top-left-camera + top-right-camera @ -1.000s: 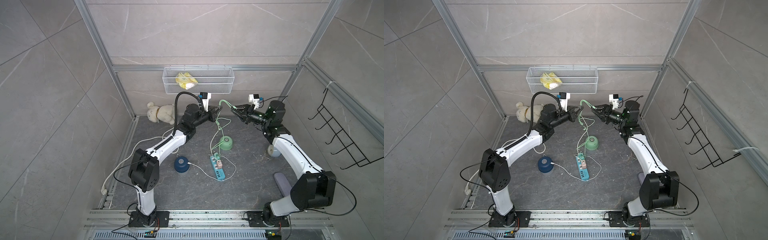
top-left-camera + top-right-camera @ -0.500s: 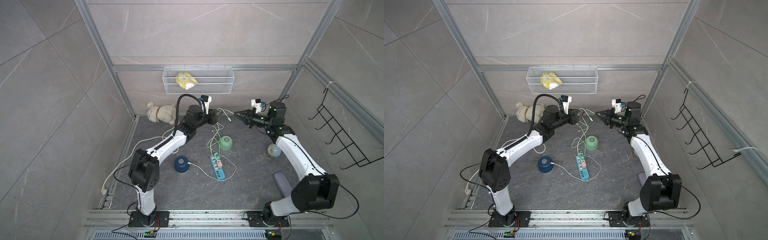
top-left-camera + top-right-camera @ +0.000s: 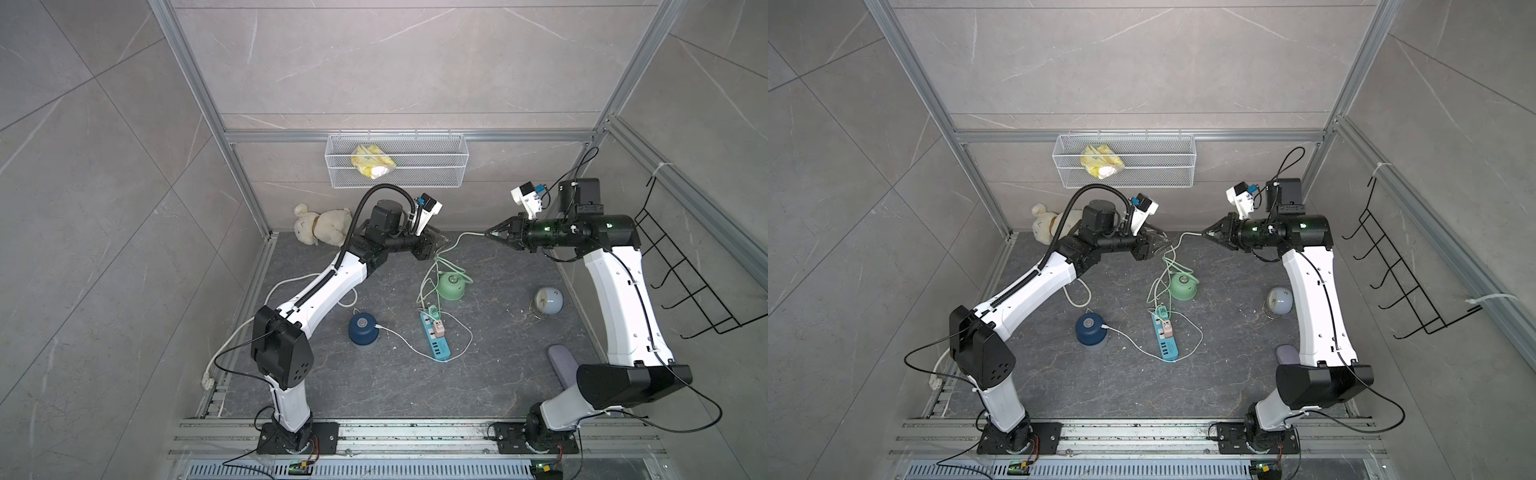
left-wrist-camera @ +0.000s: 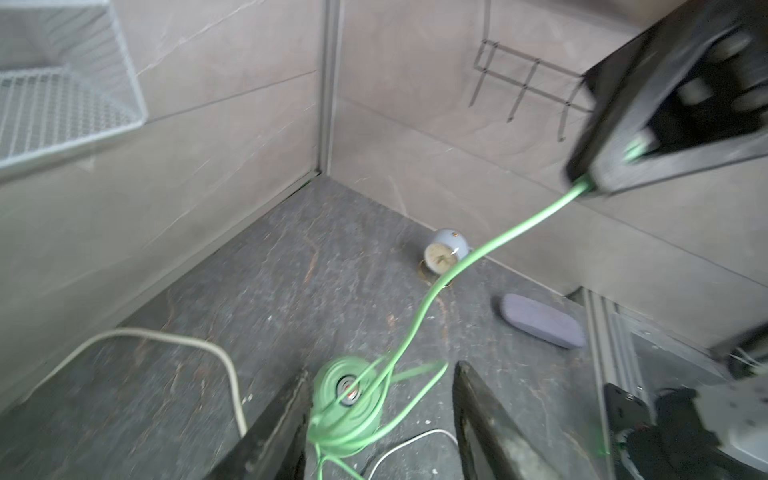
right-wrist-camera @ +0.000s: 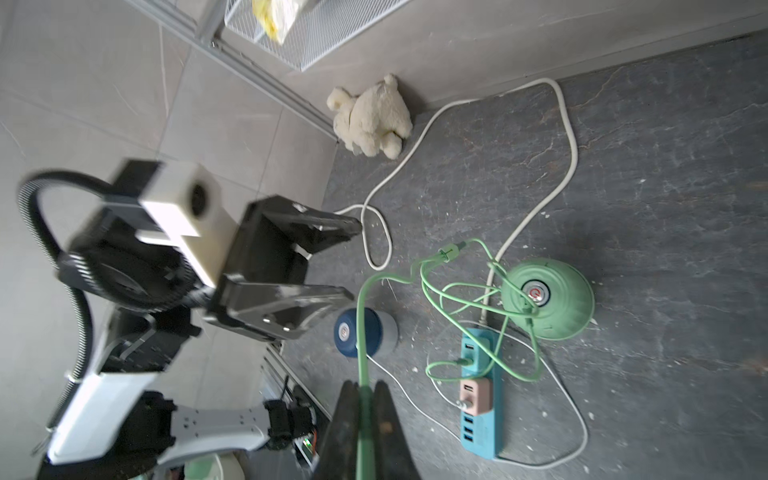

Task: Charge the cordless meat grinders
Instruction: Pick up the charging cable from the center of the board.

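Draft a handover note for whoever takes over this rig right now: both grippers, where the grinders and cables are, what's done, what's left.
Left gripper: open, empty, beside the green cable.
Right gripper: shut on the green cable, holding it above the floor.
Navy grinder: on the floor, white cable apparently plugged into its side and run to the power strip; looks done.
Mint green grinder: on the floor, green cable looped over it, no plug visibly seated in it.
Left to do: probably plug the green cable's free end into the mint green grinder.
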Controlling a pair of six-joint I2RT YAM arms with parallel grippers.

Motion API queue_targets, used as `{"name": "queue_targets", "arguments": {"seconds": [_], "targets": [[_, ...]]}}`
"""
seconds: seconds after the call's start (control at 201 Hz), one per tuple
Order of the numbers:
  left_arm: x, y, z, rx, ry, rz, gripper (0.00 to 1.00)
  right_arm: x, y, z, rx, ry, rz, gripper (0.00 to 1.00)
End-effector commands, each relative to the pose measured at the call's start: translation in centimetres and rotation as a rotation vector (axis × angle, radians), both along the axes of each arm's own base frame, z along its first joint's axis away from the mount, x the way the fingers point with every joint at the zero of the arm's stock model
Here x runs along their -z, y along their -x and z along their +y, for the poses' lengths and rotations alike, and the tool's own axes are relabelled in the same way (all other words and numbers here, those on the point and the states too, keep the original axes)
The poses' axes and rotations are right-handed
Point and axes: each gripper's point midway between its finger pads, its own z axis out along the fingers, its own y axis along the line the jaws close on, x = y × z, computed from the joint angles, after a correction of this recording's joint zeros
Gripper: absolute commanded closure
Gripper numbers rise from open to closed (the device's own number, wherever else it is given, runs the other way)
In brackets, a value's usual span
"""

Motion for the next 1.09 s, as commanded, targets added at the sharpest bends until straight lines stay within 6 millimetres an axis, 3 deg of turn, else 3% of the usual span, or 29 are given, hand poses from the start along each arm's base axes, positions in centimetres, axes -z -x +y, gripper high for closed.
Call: {"name": "queue_targets", "arguments": {"seconds": [0.0,0.154,0.379,0.677,0.812,0.951,1.086], "targets": [[-3.7,4.9,-1.4,0.258,0.084,-0.022,0.44,1.7,3.0,0.2,-0.088,0.08,0.054,1.0],[-3.7,7.0,-2.4,0.402,0.12,0.031,0.44,1.6,3.6,1.0,-0.128,0.096,0.042,1.0],[-2.3,6.5,-3.2,0.422,0.109,0.043,0.49,1.4,4.4,2.6,-0.198,0.082,0.029,1.0],[-0.6,8.0,-2.9,0.501,0.099,0.131,0.54,1.4,4.2,2.2,-0.174,0.115,0.022,1.0],[-0.1,7.9,-2.8,0.5,0.089,0.137,0.67,1.2,4.2,2.4,-0.182,0.103,0.018,1.0],[0.2,7.7,-3.0,0.5,0.087,0.138,0.69,0.9,4.3,2.6,-0.192,0.089,0.013,1.0],[0.3,7.9,-3.0,0.522,0.092,0.144,0.88,0.7,4.3,2.7,-0.194,0.083,0.006,1.0]]}}
